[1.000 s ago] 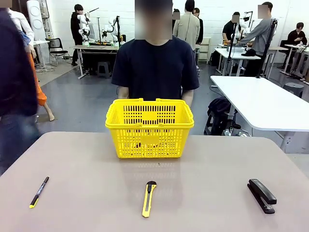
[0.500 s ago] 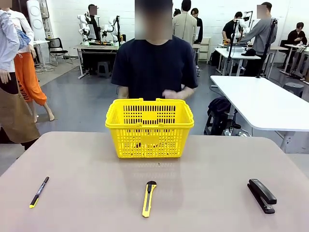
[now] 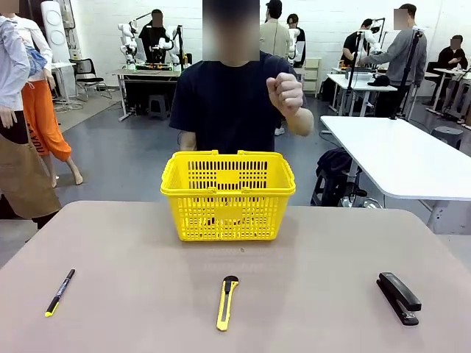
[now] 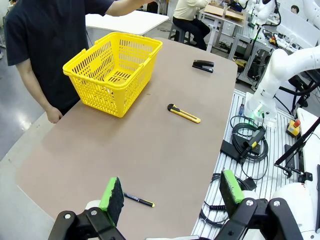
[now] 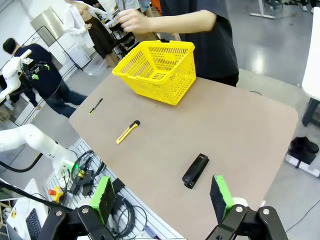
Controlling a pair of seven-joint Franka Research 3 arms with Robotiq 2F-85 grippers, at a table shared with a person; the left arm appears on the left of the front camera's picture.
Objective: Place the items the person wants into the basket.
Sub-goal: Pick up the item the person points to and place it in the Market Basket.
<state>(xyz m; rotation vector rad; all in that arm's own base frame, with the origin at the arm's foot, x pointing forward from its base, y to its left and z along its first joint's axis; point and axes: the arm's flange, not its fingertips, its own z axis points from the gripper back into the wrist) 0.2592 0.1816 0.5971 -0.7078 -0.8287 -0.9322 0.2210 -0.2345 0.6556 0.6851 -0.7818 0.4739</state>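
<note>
A yellow-and-black utility knife lies on the brown table, in front of the bright yellow basket. Behind the basket stands the person in a dark T-shirt, one hand raised in a closed fist at shoulder height. In the left wrist view my left gripper hangs open above the table's near edge, far from the knife and the basket. High over the table's other corner, my right gripper is open too, well away from the knife and the basket.
A thin black pen with a yellow tip lies at the table's front left, and a black stapler at the front right. Cables and control boxes sit off the table's near side. Other people and tables fill the room behind.
The person has lifted one hand from behind the basket to a raised fist. A passer-by at the left has moved off. Neither the tools nor the basket moved.
</note>
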